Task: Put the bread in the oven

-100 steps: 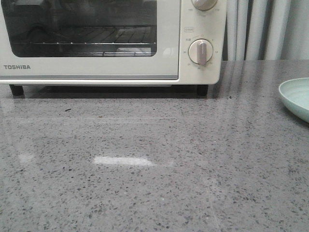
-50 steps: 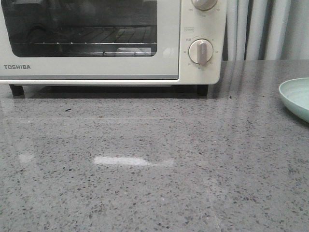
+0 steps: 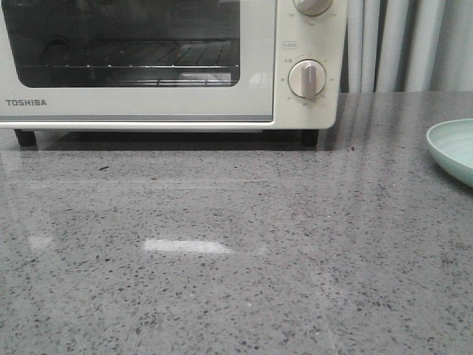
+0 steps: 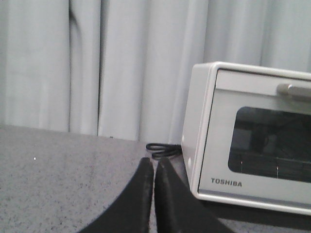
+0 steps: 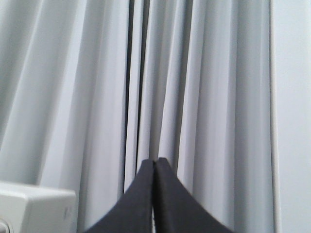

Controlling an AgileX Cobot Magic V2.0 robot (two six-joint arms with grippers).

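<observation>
The cream-white Toshiba oven stands at the back left of the grey table with its glass door shut; a wire rack shows behind the glass. It also shows in the left wrist view. The bread is out of view in every frame. My left gripper is shut and empty, off the oven's left side above the table. My right gripper is shut and empty, raised and facing the curtain, with the oven's top corner beside it. Neither gripper shows in the front view.
A pale green plate sits at the table's right edge. A black power cord lies behind the oven's left side. Grey-white curtains hang behind the table. The oven's dials are on its right panel.
</observation>
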